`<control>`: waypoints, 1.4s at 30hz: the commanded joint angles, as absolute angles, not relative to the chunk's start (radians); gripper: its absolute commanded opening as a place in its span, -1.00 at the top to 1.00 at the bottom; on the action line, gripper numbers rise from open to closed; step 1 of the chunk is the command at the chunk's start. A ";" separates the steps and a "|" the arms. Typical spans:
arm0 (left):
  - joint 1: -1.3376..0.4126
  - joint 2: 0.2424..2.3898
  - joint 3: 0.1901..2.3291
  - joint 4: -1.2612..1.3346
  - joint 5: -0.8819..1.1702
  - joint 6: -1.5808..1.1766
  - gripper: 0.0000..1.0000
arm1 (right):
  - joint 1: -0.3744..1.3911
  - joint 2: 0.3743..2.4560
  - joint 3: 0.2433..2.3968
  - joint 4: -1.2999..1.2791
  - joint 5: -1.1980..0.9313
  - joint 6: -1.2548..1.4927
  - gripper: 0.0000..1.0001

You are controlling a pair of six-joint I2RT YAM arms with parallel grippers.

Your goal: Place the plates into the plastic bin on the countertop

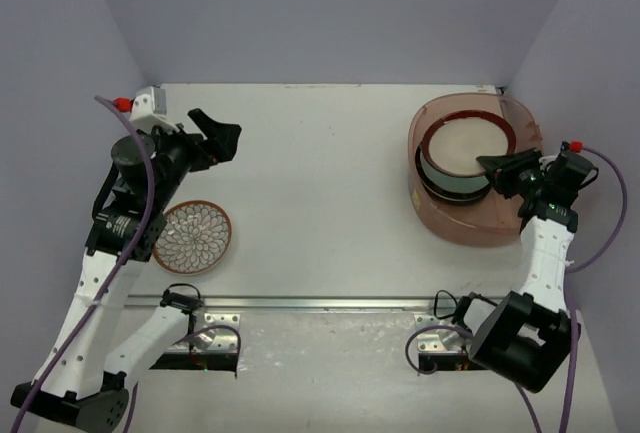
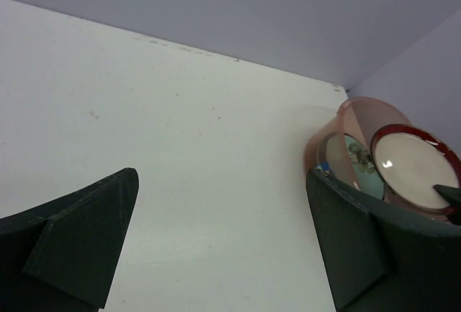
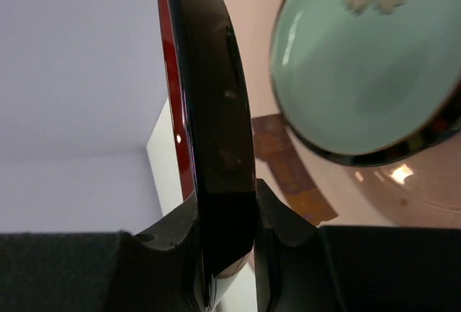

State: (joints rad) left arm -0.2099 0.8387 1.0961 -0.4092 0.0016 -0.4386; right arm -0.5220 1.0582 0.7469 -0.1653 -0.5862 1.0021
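White arms (image 1: 88, 288), purple cables (image 1: 623, 198), black left gripper (image 1: 218, 131).

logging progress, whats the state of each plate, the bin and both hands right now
left hand, open, holding nothing
right hand, shut on the maroon-rimmed plate
maroon-rimmed plate, gripped by its edge, above the plastic bin
mint green plate, in the bin
petal plate, flat on the countertop, outside the bin
plastic bin, upright, holding one plate

Plain pale lavender walls (image 1: 320, 13)
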 commanded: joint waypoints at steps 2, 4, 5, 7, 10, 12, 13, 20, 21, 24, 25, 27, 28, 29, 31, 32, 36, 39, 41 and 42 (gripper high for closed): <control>-0.204 0.821 0.941 -0.454 -0.009 -0.369 -1.00 | -0.550 1.092 0.760 -0.032 -0.486 1.080 1.00; -0.204 0.831 0.897 -0.451 -0.006 -0.360 -1.00 | -0.549 1.130 0.762 -0.018 -0.421 1.083 1.00; -0.204 0.831 0.876 -0.447 -0.006 -0.358 -1.00 | -0.547 1.138 0.755 0.000 -0.401 1.086 1.00; -0.204 0.830 0.837 -0.436 -0.006 -0.354 -1.00 | -0.536 1.159 0.744 0.038 -0.358 1.084 1.00; -0.204 0.823 0.800 -0.418 0.002 -0.353 -1.00 | -0.490 1.229 0.760 0.051 -0.318 1.062 0.99; -0.204 0.825 0.792 -0.417 0.025 -0.348 -1.00 | -0.477 1.258 0.744 0.092 -0.312 1.077 0.99; -0.204 0.825 0.793 -0.417 0.029 -0.348 -1.00 | -0.469 1.279 0.728 0.121 -0.289 1.089 1.00; -0.204 0.829 0.785 -0.416 0.024 -0.342 -1.00 | -0.419 1.390 0.761 0.161 -0.272 1.060 0.76; -0.204 0.833 0.788 -0.416 0.027 -0.343 -1.00 | -0.411 1.397 0.764 0.157 -0.268 1.054 0.61; -0.204 0.836 0.790 -0.416 0.027 -0.341 -1.00 | -0.391 1.409 0.770 0.077 -0.236 1.036 -0.42; -0.204 0.836 0.790 -0.417 0.026 -0.341 -1.00 | -0.384 1.406 0.772 0.051 -0.216 1.030 -0.59; -0.204 0.837 0.788 -0.419 0.031 -0.336 -1.00 | -0.359 1.412 0.784 -0.014 -0.171 0.989 -0.91; -0.204 0.839 0.789 -0.420 0.032 -0.334 -1.00 | -0.343 1.423 0.804 -0.058 -0.154 0.965 -0.94; -0.204 0.839 0.790 -0.420 0.034 -0.334 -1.00 | -0.340 1.426 0.824 -0.068 -0.149 0.957 -0.98; -0.204 0.841 0.792 -0.420 0.035 -0.333 -1.00 | -0.337 1.453 0.859 -0.185 -0.118 0.939 -0.98; -0.204 0.841 0.790 -0.420 0.031 -0.333 -1.00 | -0.336 1.453 0.865 -0.201 -0.108 0.933 -0.98; -0.205 0.840 0.790 -0.441 -0.046 -0.336 -1.00 | -0.309 1.458 0.902 -0.275 -0.081 0.881 -0.98; -0.204 0.862 0.807 -0.460 -0.059 -0.341 -1.00 | -0.286 1.477 0.949 -0.340 -0.059 0.824 -0.98; -0.204 0.874 0.817 -0.472 -0.065 -0.348 -1.00 | -0.273 1.484 0.978 -0.378 -0.058 0.769 -0.98; -0.204 0.882 0.822 -0.480 -0.066 -0.350 -1.00 | -0.259 1.491 1.000 -0.404 -0.056 0.728 -0.98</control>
